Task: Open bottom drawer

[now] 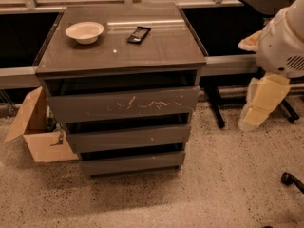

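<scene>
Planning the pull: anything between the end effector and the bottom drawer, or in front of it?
Nothing visible. The end effector hangs right of the cabinet; only floor lies toward the bottom drawer and before it.

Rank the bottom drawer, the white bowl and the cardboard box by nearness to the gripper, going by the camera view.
Gripper hangs right of the cabinet.
1. Bottom drawer: lowest front, centre.
2. White bowl: cabinet top, back left.
3. Cardboard box: on the floor, far left.
</scene>
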Controlling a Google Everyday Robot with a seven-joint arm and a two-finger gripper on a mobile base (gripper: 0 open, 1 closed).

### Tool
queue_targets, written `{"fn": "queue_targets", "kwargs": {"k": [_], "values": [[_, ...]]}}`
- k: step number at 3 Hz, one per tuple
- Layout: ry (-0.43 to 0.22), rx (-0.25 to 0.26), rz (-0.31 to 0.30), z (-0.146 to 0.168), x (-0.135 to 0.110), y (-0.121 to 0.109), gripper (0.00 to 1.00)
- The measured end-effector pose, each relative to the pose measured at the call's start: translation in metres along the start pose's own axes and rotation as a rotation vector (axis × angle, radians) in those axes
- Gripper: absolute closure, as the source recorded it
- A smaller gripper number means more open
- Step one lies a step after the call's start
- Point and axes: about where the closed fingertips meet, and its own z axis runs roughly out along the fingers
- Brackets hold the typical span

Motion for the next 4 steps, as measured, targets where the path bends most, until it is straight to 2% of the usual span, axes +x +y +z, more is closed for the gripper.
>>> {"fn": "queue_targets", "kwargs": {"k": [1,3,4], "values": [[-0.036,-0.056,0.013,0.038,0.004,-0.002,0.00],[-0.035,-0.073,0.007,0.048,0.004,-0.001,0.00],[-0.025,-0.101,-0.048,0.083,0.002,0.011,0.00]]}}
